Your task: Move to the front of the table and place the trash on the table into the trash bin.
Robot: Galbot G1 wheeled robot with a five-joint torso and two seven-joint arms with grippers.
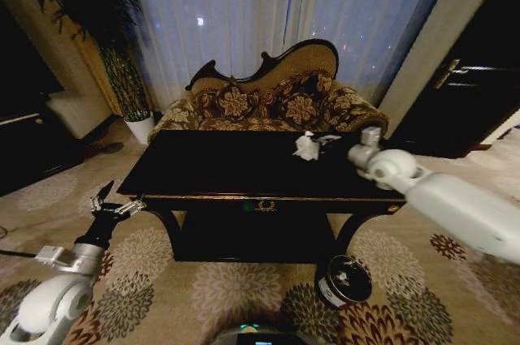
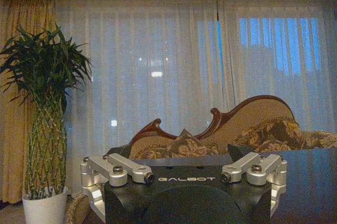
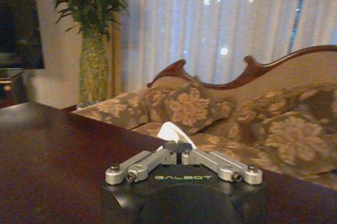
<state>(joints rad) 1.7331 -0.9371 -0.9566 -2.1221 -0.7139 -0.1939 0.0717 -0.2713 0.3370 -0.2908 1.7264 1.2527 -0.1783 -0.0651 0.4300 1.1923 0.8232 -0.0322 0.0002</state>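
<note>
Reaching over the far right part of the glossy black tabletop (image 1: pixel 219 168), the right claw (image 1: pixel 370 135) holds a white crumpled paper lump (image 1: pixel 307 147). In the right wrist view that claw (image 3: pixel 177 147) has its fingers clenched together on the white paper (image 3: pixel 172 132), which shows just beyond the tips. The small shiny piece (image 1: pixel 328 140) right beside the lump is part of the claw itself.

The left claw (image 1: pixel 110 203) waits low beside the table's left corner, its fingers spread wide and released, as the left wrist view (image 2: pixel 184 174) confirms.

The trash bin (image 1: pixel 344 280) stands on the carpet by the table's front right leg.

The paper looks very light and soft; it should crush easily. The dark lacquer looks slick.
</note>
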